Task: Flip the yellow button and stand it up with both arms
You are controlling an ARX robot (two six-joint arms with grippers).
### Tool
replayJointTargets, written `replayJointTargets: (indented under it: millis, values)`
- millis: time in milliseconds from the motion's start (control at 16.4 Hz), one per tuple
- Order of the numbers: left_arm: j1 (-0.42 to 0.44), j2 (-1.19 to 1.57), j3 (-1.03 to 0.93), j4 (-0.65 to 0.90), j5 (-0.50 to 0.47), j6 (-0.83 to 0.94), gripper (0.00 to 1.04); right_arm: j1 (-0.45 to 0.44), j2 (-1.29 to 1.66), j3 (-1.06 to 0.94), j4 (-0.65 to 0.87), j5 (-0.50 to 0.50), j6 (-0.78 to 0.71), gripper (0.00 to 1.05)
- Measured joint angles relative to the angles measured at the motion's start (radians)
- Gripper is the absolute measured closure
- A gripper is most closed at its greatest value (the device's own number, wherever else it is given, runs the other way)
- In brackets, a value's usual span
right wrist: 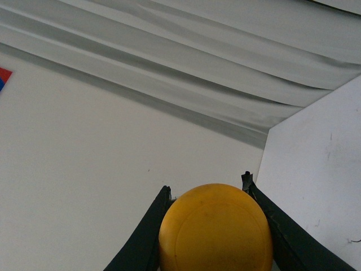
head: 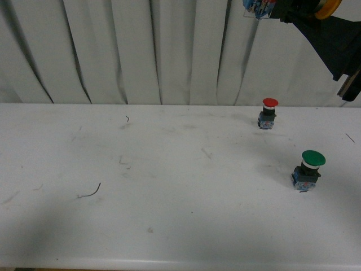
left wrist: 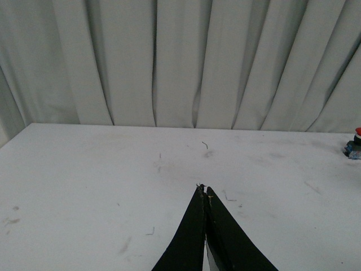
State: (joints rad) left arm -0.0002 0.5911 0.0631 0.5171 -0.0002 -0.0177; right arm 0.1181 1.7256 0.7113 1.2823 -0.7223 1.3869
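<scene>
Smooth domed yellow button point(right wrist: 214, 228), pinched in black right gripper point(right wrist: 206, 184)

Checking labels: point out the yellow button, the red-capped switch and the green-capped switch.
yellow button point(right wrist: 214, 231): right wrist view, middle of its yellow cap.
red-capped switch point(head: 270, 103): front view, on the red cap.
green-capped switch point(head: 313, 157): front view, on the green cap.
</scene>
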Motion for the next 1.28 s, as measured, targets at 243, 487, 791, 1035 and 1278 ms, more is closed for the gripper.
replayJointTargets:
  millis: [243, 487, 791, 1035, 1278]
  values:
    - [0.0, -0.105, -0.051, -0.023, 0.0, 0.0, 1.03, 0.006, -0.001, 0.0, 0.001, 0.003, -0.016, 0.7]
    - [0.0, -0.238, -0.054, -0.159, 0.0, 0.0, 1.03, 0.013, -0.003, -0.002, 0.002, 0.011, -0.023, 0.7]
    - [0.0, -0.352, -0.054, -0.279, 0.0, 0.0, 1.03, 0.021, -0.006, -0.004, 0.001, 0.011, -0.035, 0.7]
    - [0.0, -0.41, -0.054, -0.336, 0.0, 0.0, 1.03, 0.027, -0.006, -0.006, 0.001, 0.011, -0.044, 0.7]
    - [0.0, -0.584, -0.053, -0.504, 0.0, 0.0, 1.03, 0.034, -0.006, -0.011, 0.001, 0.011, -0.055, 0.7]
